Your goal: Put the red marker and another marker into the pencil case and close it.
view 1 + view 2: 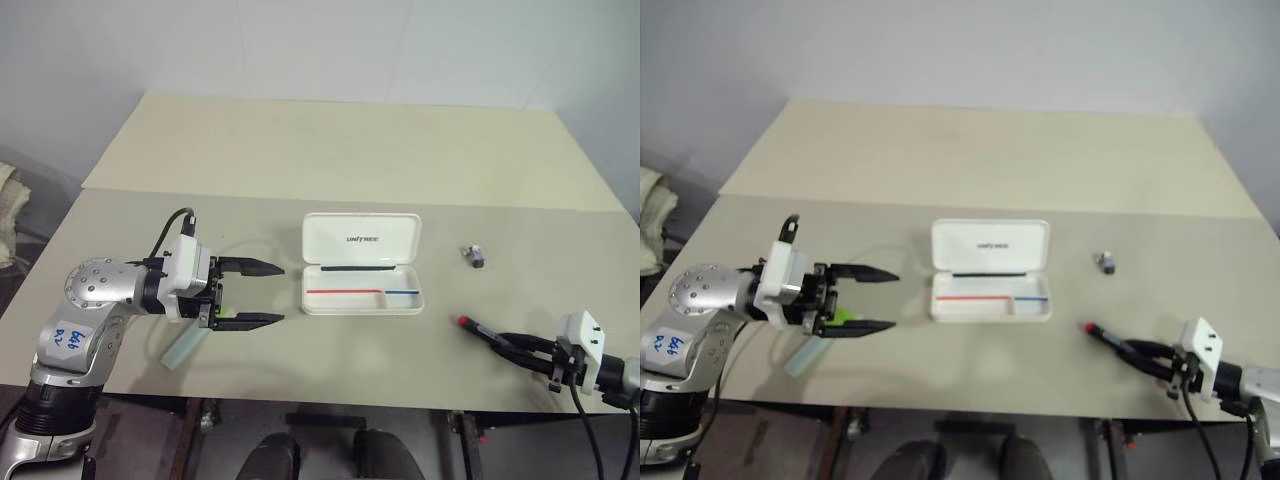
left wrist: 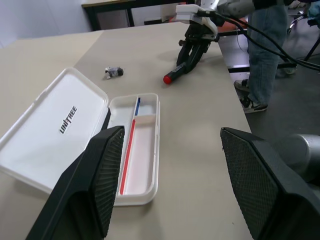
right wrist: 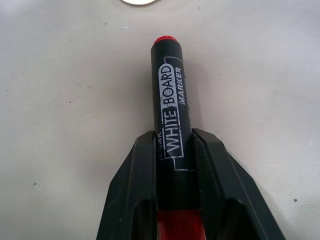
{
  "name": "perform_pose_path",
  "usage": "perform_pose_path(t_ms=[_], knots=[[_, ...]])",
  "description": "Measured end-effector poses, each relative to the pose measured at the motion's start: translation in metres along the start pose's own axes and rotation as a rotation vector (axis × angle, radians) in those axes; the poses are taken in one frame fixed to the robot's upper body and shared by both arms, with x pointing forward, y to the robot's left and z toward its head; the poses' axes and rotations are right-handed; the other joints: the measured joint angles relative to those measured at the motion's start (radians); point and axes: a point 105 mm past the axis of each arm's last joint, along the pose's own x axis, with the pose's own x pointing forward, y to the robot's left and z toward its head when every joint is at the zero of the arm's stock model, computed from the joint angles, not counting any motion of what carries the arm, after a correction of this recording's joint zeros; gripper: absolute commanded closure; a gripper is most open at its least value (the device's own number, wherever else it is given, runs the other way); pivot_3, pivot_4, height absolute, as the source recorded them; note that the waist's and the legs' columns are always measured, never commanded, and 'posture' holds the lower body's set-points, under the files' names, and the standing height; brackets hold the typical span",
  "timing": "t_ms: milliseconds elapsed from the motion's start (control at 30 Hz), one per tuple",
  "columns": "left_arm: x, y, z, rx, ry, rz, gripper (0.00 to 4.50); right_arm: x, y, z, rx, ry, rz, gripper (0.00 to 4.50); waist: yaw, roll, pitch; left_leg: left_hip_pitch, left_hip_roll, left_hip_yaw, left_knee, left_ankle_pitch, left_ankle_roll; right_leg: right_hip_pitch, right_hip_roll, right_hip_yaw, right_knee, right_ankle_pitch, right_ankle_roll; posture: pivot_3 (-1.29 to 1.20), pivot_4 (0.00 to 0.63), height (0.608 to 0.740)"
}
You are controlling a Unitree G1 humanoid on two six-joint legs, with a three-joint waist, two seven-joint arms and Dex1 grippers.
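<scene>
Left gripper [image 1: 262, 293] level, jaws apart — right gripper [image 1: 512, 346] jaws clamped

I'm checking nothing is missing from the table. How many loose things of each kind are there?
Markers: 2, the red marker and the pale green marker
Pencil cases: 1, the pencil case, open
Small dark-grey objects: 1
Total: 4

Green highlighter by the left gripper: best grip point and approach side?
Take another marker across its narrow width near mid-length, coming from above. It lies flat on the table, a short flat bar, partly under the open left gripper, whose fingers are level above it. Lowering and tilting down looks needed first. The right gripper is shut on the red marker.
</scene>
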Motion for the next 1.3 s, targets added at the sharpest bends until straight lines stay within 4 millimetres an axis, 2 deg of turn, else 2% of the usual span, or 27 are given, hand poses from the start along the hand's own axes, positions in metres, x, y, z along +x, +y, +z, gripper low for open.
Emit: perform_pose_path(t_ms=[67, 167, 267, 333, 400, 567, 667, 900, 967, 1100, 1300], knots=[[0.000, 0.000, 0.000, 0.008, 0.000, 0.002, 1.23, 0.008, -0.003, 0.006, -0.012, -0.027, -0.007, 3.84, -0.011, -0.001, 0.001, 0.003, 0.002, 0.003, -0.001, 0.001, -0.001, 0.001, 0.001, 0.001, 0.000, 0.001, -0.001, 0.00, 0.150, 0.740], [0.000, 0.000, 0.001, 0.019, -0.001, 0.006, 1.23, 0.029, -0.004, 0.029, -0.070, -0.092, 0.028, 3.84, -0.018, 0.004, 0.004, 0.007, 0.004, 0.007, -0.003, 0.002, -0.003, 0.001, 0.001, 0.002, 0.000, 0.001, -0.003, 0.00, 0.150, 0.740], [-0.001, -0.001, -0.002, 0.011, 0.001, 0.012, 1.23, 0.038, -0.021, 0.064, -0.178, -0.166, 0.000, 3.84, -0.010, 0.005, 0.004, 0.007, 0.004, 0.006, -0.003, 0.001, -0.003, 0.001, 0.002, 0.001, 0.001, 0.001, -0.003, 0.00, 0.150, 0.740], [-0.002, -0.003, -0.006, -0.003, 0.004, 0.021, 1.23, 0.045, -0.026, 0.091, -0.257, -0.210, 0.017, 3.84, -0.006, 0.005, 0.004, 0.007, 0.005, 0.006, -0.005, 0.001, -0.002, -0.001, 0.002, 0.001, 0.004, 0.002, -0.004, 0.00, 0.150, 0.740], [-0.004, -0.002, -0.009, -0.013, 0.007, 0.030, 1.23, 0.056, -0.021, 0.108, -0.299, -0.224, 0.071, 3.84, 0.000, 0.005, 0.004, 0.007, 0.004, 0.003, -0.004, -0.001, -0.002, -0.002, 0.001, -0.001, 0.007, 0.001, -0.005, 0.00, 0.150, 0.740], [-0.010, 0.002, -0.013, -0.021, 0.017, 0.074, 1.23, 0.087, 0.006, 0.131, -0.291, -0.224, 0.255, 3.84, 0.016, 0.007, 0.005, 0.004, 0.004, 0.002, -0.003, -0.007, 0.001, -0.008, 0.001, -0.002, 0.013, 0.001, -0.007, 0.00, 0.150, 0.740], [-0.014, 0.002, -0.014, -0.020, 0.022, 0.104, 1.23, 0.103, 0.021, 0.146, -0.303, -0.248, 0.344, 3.84, 0.016, 0.007, 0.005, -0.003, 0.002, 0.001, -0.001, -0.008, 0.002, -0.016, 0.001, -0.002, 0.018, 0.001, -0.007, 0.00, 0.150, 0.740], [-0.018, -0.001, -0.018, -0.035, 0.036, 0.135, 1.23, 0.132, 0.037, 0.159, -0.369, -0.254, 0.442, 3.84, 0.014, 0.006, 0.005, -0.007, -0.001, -0.002, 0.000, -0.008, 0.002, -0.018, -0.001, -0.003, 0.017, 0.001, -0.007, 0.00, 0.150, 0.740], [-0.016, -0.004, -0.017, -0.025, 0.037, 0.133, 1.23, 0.140, 0.039, 0.158, -0.404, -0.235, 0.463, 3.84, 0.009, 0.006, 0.005, -0.007, -0.001, -0.002, 0.000, -0.008, 0.002, -0.018, 0.000, -0.004, 0.018, 0.001, -0.007, 0.00, 0.150, 0.740], [-0.019, -0.005, -0.017, -0.025, 0.045, 0.153, 1.23, 0.155, 0.031, 0.149, -0.456, -0.184, 0.460, 3.84, 0.006, 0.006, 0.005, -0.006, -0.001, -0.002, 0.001, -0.008, 0.001, -0.018, 0.000, -0.003, 0.018, 0.001, -0.007, 0.00, 0.150, 0.740], [-0.018, -0.007, -0.014, -0.006, 0.050, 0.166, 1.23, 0.170, 0.014, 0.154, -0.549, -0.174, 0.391, 3.84, -0.008, 0.006, 0.005, -0.006, -0.001, -0.002, 0.000, -0.007, 0.001, -0.018, 0.000, -0.004, 0.019, 0.001, -0.007, 0.00, 0.150, 0.740]])
